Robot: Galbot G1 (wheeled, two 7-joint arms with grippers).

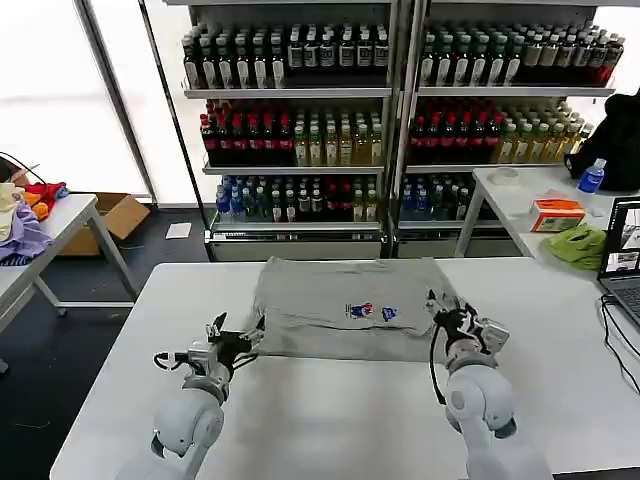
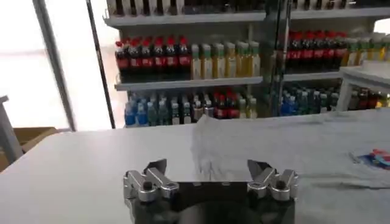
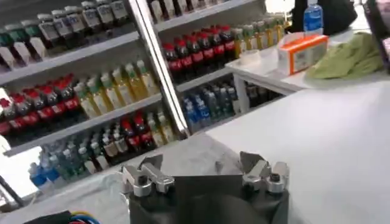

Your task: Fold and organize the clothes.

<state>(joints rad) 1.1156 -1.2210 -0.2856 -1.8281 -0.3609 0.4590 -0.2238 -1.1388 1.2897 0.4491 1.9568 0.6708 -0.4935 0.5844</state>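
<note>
One of the clothes, a grey T-shirt [image 1: 340, 300] with a small multicoloured chest print [image 1: 371, 312], lies spread flat on the white table [image 1: 330, 410]. My left gripper [image 1: 243, 340] sits low at the shirt's near left corner, open, with nothing between its fingers. In the left wrist view the left gripper [image 2: 206, 167] faces the shirt's edge [image 2: 286, 146], with the print [image 2: 375, 158] off to one side. My right gripper [image 1: 446, 312] is at the shirt's right side, also open. The right wrist view has the right gripper [image 3: 200, 162] just over grey cloth [image 3: 183, 155].
A laptop [image 1: 625, 265] stands at the table's right edge. Behind it a side table [image 1: 520, 195] carries a lime-green cloth [image 1: 578, 245], an orange box [image 1: 557, 213] and a bottle [image 1: 592, 177]. Bottle shelves [image 1: 300, 120] line the back. Coloured garments [image 1: 25, 215] lie on a left table.
</note>
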